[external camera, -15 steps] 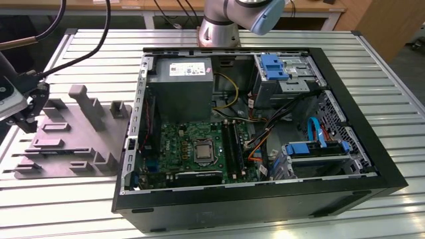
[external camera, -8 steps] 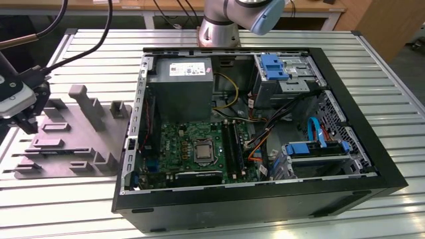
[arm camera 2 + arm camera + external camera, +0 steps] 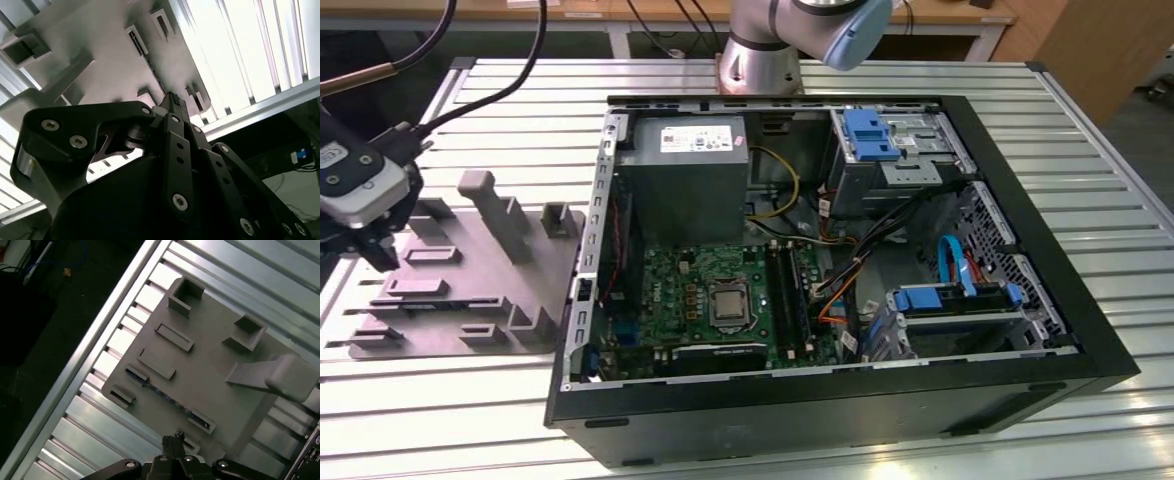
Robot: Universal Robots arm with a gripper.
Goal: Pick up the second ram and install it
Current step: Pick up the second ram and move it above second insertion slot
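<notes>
1. The gripper (image 3: 374,252) hangs over the grey tray (image 3: 454,305) at the exterior view's left, well apart from the open computer case (image 3: 958,108).
2. Its black fingers are pressed together with nothing between them. In both wrist views the tips meet in one narrow point (image 3: 175,439).
3. The second ram (image 3: 167,399) is not yet lifted. It stands on edge in the tray, held at each end by a small raised bracket.
4. It lies below the fingertips and a little ahead of them. The tips are nearer one end of the stick than its middle and do not touch it.
5. Its long axis runs at right angles to the table's outer rail. In the second wrist view it shows as a thin dark line (image 3: 148,62) leading away from the fingertips (image 3: 172,99).
6. The stick is thin, flat and dark, and its top edge looks finely speckled.
7. The tray is matt grey plastic with square pockets, low ribs and one tall post.
8. The table (image 3: 1081,110) is ribbed bright metal.
9. Inside the case the green board (image 3: 700,295) lies flat, with long dark slots beside its square socket.
</notes>
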